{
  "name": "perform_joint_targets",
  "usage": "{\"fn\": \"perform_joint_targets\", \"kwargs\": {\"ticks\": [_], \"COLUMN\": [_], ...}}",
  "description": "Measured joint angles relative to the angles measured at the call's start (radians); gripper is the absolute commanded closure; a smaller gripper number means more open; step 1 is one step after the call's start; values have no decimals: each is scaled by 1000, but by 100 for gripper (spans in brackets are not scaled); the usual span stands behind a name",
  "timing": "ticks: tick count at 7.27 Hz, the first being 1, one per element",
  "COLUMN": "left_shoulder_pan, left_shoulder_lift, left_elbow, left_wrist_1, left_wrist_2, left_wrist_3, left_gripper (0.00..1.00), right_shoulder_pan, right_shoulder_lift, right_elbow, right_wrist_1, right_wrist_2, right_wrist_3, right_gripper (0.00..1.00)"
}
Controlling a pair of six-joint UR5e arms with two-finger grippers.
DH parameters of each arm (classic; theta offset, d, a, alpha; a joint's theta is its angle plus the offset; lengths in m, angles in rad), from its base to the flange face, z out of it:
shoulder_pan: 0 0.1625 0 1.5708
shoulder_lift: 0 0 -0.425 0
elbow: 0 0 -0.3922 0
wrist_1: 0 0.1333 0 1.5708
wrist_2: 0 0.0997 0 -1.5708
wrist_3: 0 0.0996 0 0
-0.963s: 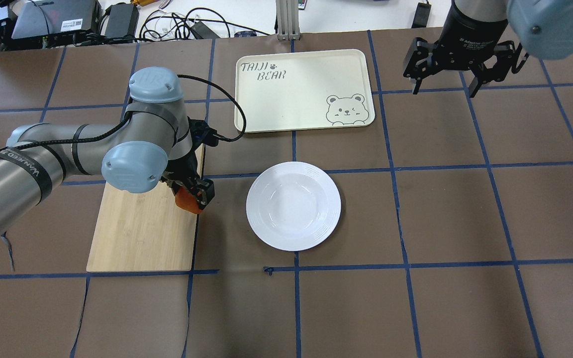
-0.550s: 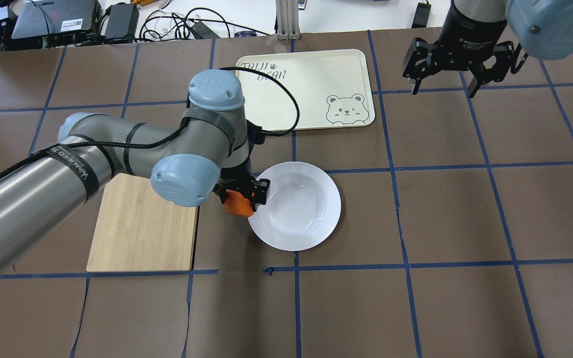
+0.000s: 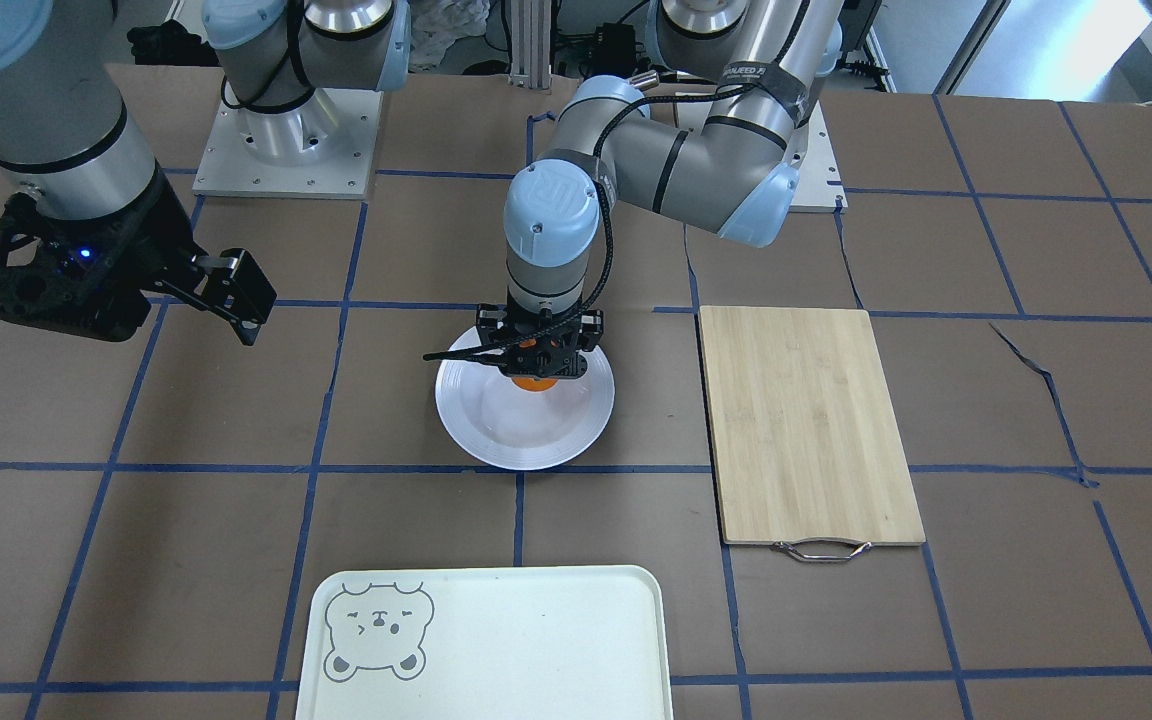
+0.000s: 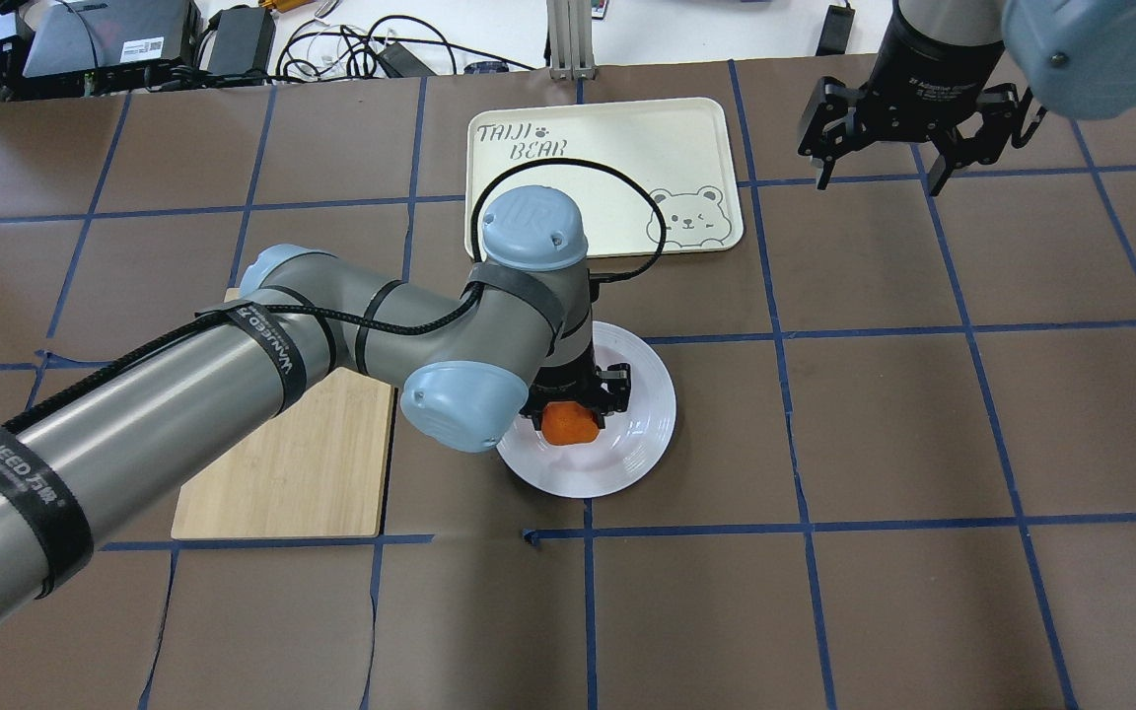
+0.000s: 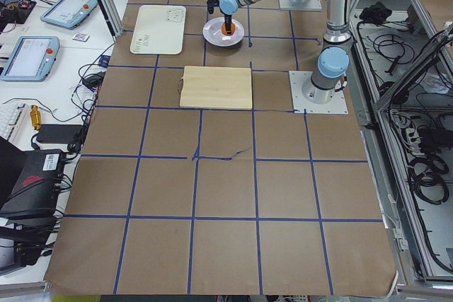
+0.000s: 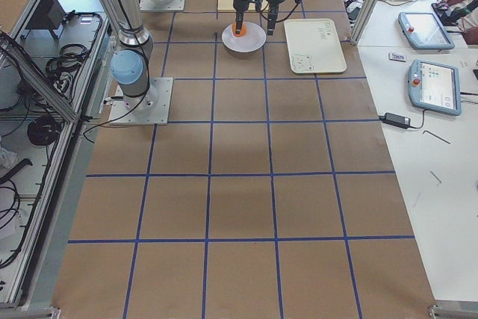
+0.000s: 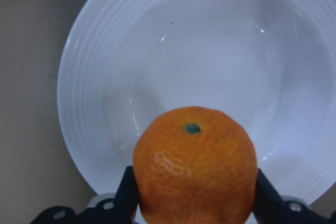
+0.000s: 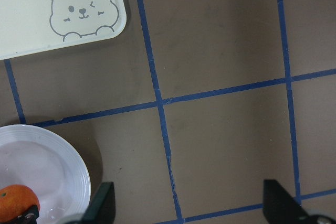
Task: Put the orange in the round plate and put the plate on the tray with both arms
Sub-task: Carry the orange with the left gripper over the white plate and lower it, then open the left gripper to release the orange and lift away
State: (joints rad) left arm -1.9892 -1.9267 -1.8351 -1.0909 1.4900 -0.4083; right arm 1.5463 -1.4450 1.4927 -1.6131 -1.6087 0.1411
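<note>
My left gripper (image 4: 573, 409) is shut on the orange (image 4: 568, 424), its black fingers (image 7: 262, 195) pressing the fruit's two sides. It holds the orange (image 7: 194, 166) low over the round plate (image 4: 645, 434), inside the rim (image 7: 84, 77). Whether the fruit touches the plate, I cannot tell. From the front, the orange (image 3: 534, 383) sits under the wrist above the white plate (image 3: 496, 430). The cream tray (image 4: 607, 168) with the bear face lies just beyond the plate. My right gripper (image 4: 879, 184) hangs open and empty to the right of the tray.
A bamboo cutting board (image 4: 282, 473) with a metal handle (image 3: 821, 548) lies left of the plate, partly under my left arm. Cables and boxes line the table's far edge (image 4: 233, 49). Brown mats with blue tape lines cover the table (image 4: 923, 444).
My left arm has swung right from the cutting board, carrying the orange to above the plate. The right arm has not moved.
</note>
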Motion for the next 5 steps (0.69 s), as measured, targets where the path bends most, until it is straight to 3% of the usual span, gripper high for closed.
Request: {"fn": "perform_joint_targets", "kwargs": {"ticks": [1,3,5], "left_shoulder_pan": [-1,1,52], "left_shoulder_lift": [-11,-13,15], "left_elbow": [3,33,89], "left_wrist_1": [9,9,-70], "left_wrist_2": [1,10,8], "left_wrist_3": [-10,-8,0], "left_gripper": [0,0,0], "right_shoulder_pan": [0,-3,-5], "right_shoulder_lift": [0,-2,-4], "right_elbow": [12,40,49], "right_wrist_1": [-5,-51,-73], "right_wrist_2": [-1,-17,-32], "right_wrist_3": [0,5,11], "right_gripper": [0,0,0]}}
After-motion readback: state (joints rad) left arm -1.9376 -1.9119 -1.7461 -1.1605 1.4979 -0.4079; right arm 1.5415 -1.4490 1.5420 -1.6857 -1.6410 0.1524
